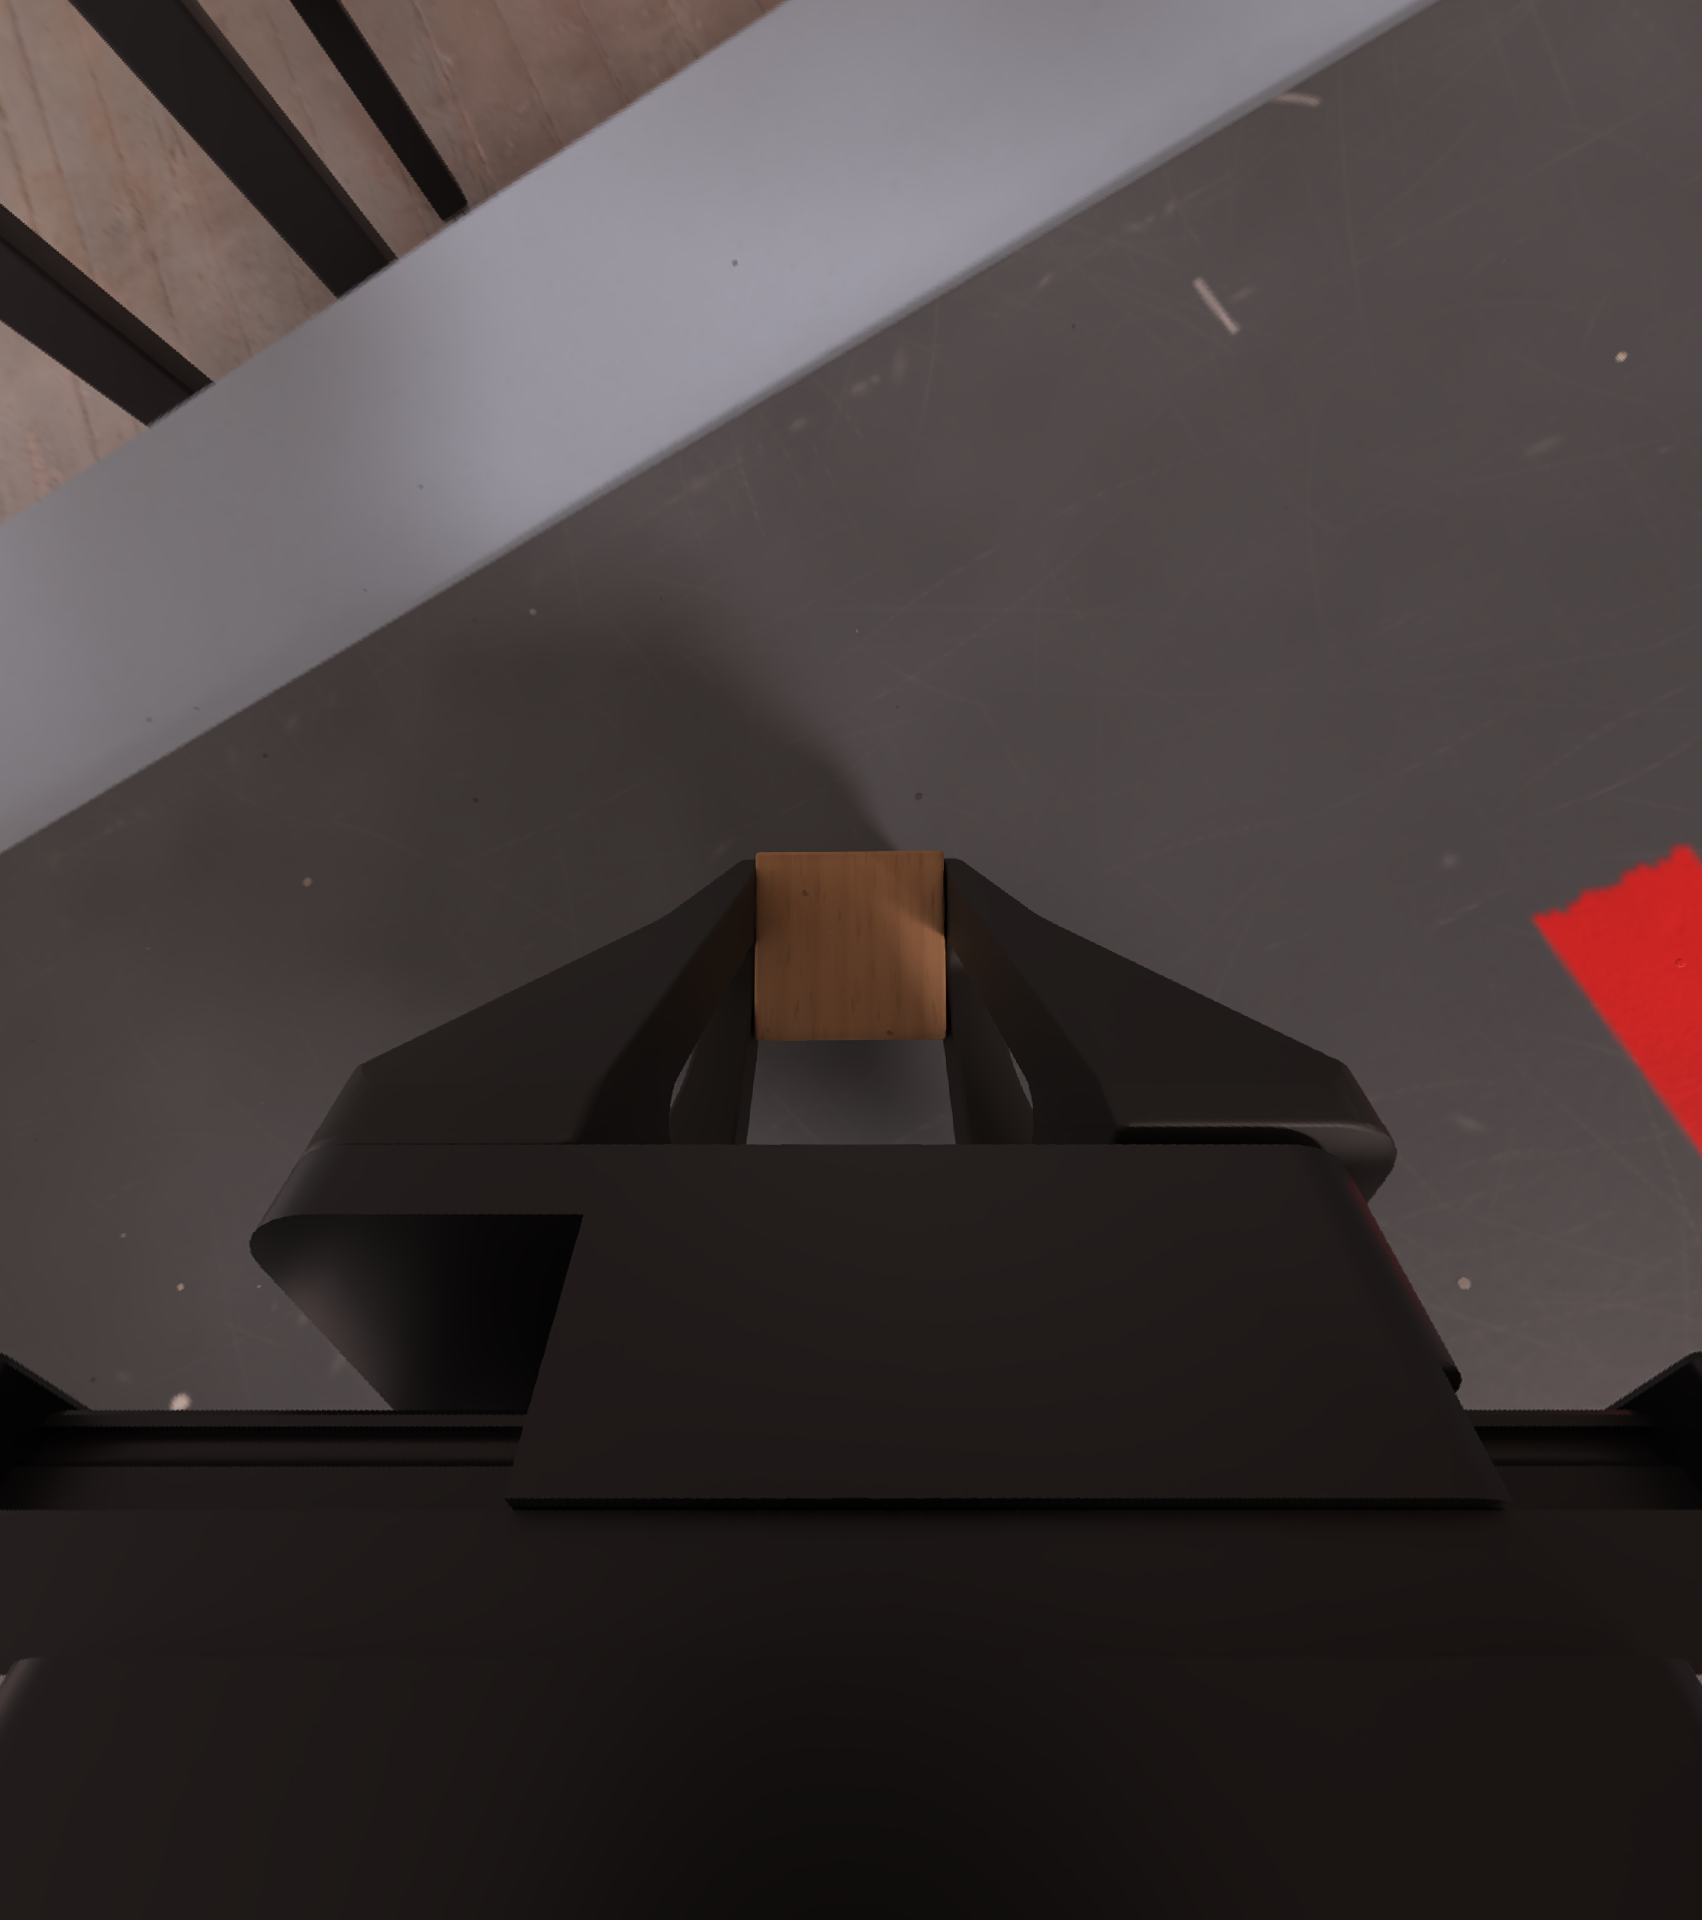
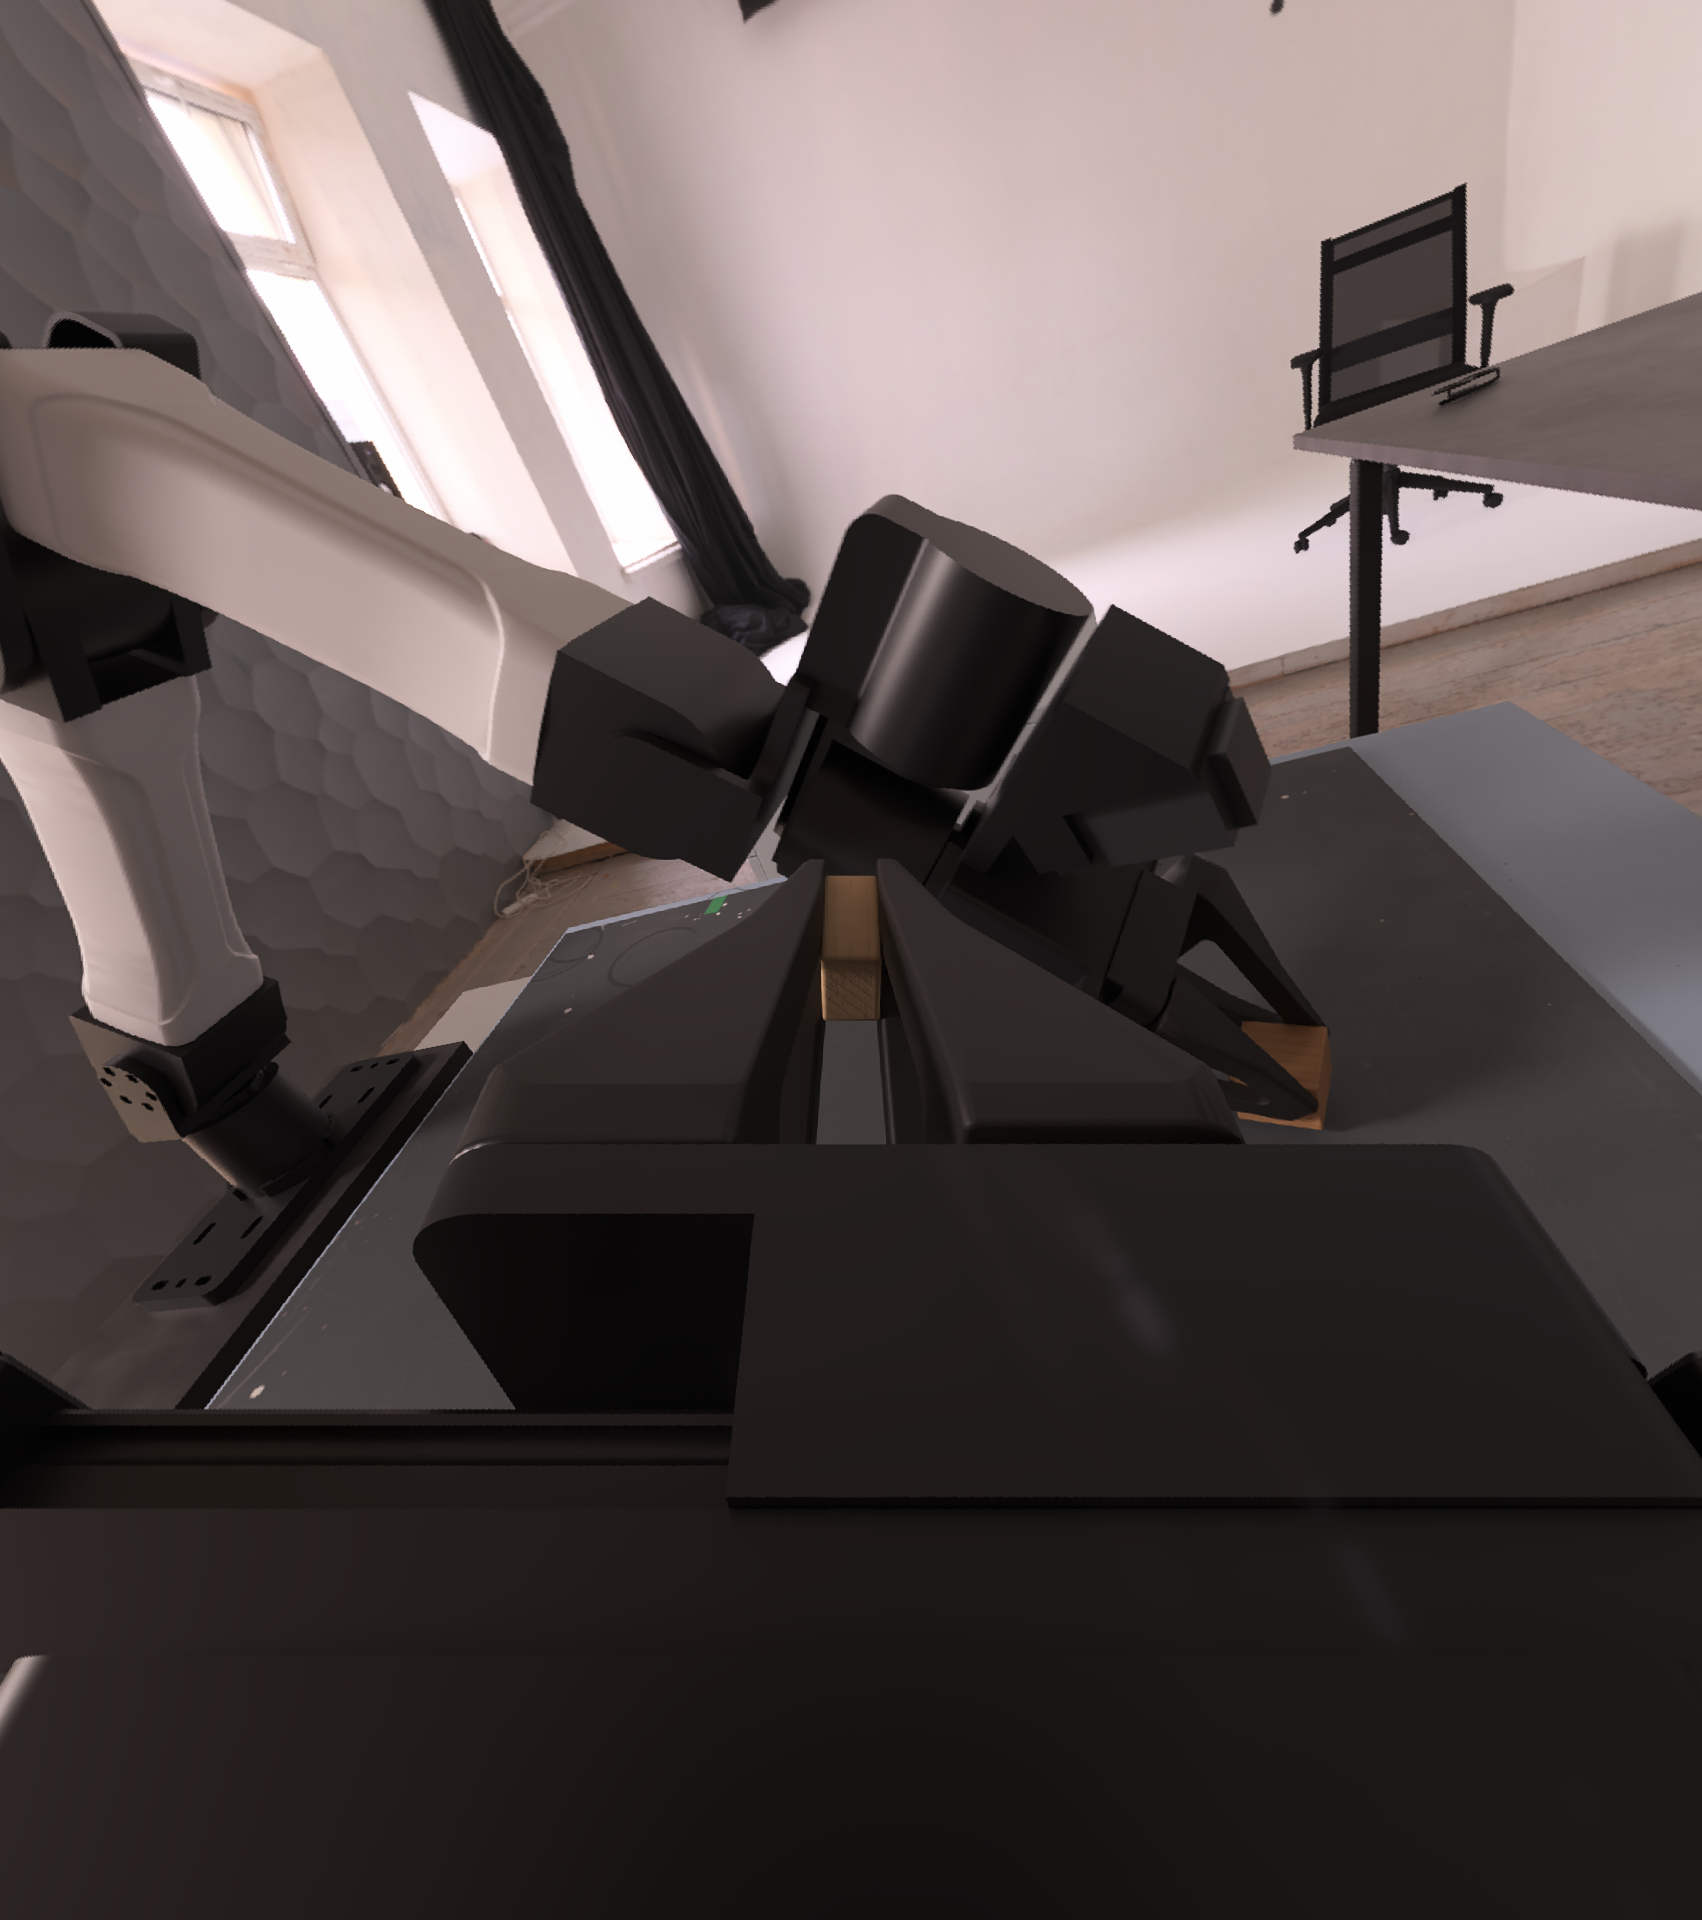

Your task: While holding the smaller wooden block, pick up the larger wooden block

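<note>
Tan wood, a small smooth block with rounded edges [image 1: 850, 945], clamped between the two black fingers of the left gripper [image 1: 850, 940], both jaws pressed flat to its sides. Below it, a dark grey scratched tabletop [image 1: 1242, 582] with a pale grey border strip [image 1: 473, 395]; off to the right, a torn piece of red tape [image 1: 1699, 1023] stuck flat on the surface. Beyond the table edge, brown plank floor [image 1: 26, 312] crossed by black bars.

In the right wrist view, a narrow pale wooden block [image 2: 849, 945] pinched between the black fingers of the right gripper [image 2: 849, 951], jaws nearly together on it. Farther off, the white-and-black left arm [image 2: 234, 540] reaching down from its base plate, its gripper [image 2: 1283, 1070] low at the tabletop around a tan block [image 2: 1299, 1060]; whether that block touches the table, cannot tell. Behind, a dark desk [image 2: 1574, 436], a black office chair [image 2: 1398, 301], and a bright window [image 2: 234, 187].
</note>
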Robot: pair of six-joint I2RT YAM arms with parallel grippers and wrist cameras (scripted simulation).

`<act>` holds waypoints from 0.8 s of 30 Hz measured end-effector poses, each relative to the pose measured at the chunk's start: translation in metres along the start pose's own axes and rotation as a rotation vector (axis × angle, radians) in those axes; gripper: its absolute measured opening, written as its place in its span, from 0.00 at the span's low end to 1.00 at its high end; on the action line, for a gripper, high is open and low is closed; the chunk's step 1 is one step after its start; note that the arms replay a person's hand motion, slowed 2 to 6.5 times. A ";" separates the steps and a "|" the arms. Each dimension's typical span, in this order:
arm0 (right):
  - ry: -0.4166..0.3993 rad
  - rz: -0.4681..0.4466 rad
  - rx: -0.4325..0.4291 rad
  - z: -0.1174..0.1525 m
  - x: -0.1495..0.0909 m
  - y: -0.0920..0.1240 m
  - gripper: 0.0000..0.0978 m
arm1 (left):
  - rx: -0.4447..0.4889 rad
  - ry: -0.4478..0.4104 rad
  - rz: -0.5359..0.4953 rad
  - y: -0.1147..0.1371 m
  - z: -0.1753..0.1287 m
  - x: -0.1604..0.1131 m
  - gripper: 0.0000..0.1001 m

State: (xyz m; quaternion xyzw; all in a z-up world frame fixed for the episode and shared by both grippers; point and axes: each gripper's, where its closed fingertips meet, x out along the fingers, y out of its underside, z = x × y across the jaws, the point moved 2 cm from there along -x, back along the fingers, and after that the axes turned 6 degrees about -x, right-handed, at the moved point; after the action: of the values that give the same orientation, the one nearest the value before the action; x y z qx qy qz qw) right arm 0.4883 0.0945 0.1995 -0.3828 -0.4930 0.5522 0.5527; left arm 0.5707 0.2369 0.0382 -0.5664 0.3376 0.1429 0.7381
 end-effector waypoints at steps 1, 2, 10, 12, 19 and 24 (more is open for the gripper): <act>0.003 0.000 0.000 0.000 0.000 0.000 0.08 | 0.003 -0.006 -0.010 -0.002 0.000 -0.002 0.28; 0.005 0.001 0.000 -0.001 0.000 0.000 0.08 | 0.005 -0.012 -0.021 -0.003 0.001 -0.004 0.28; 0.029 0.000 -0.015 -0.002 0.000 0.001 0.08 | 0.038 -0.083 -0.113 -0.025 0.007 -0.029 0.28; 0.035 -0.004 -0.018 -0.002 0.000 0.001 0.08 | 0.051 -0.103 -0.134 -0.031 0.009 -0.037 0.28; 0.094 -0.027 -0.067 -0.003 -0.001 -0.005 0.08 | 0.102 -0.172 -0.225 -0.056 0.013 -0.072 0.28; 0.165 -0.047 -0.147 0.000 -0.002 -0.016 0.08 | 0.151 -0.230 -0.305 -0.076 0.015 -0.104 0.28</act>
State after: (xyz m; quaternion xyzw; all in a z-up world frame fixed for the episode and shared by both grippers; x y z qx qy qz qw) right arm 0.4924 0.0914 0.2144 -0.4550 -0.4937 0.4681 0.5746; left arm 0.5446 0.2442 0.1645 -0.5341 0.1713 0.0675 0.8251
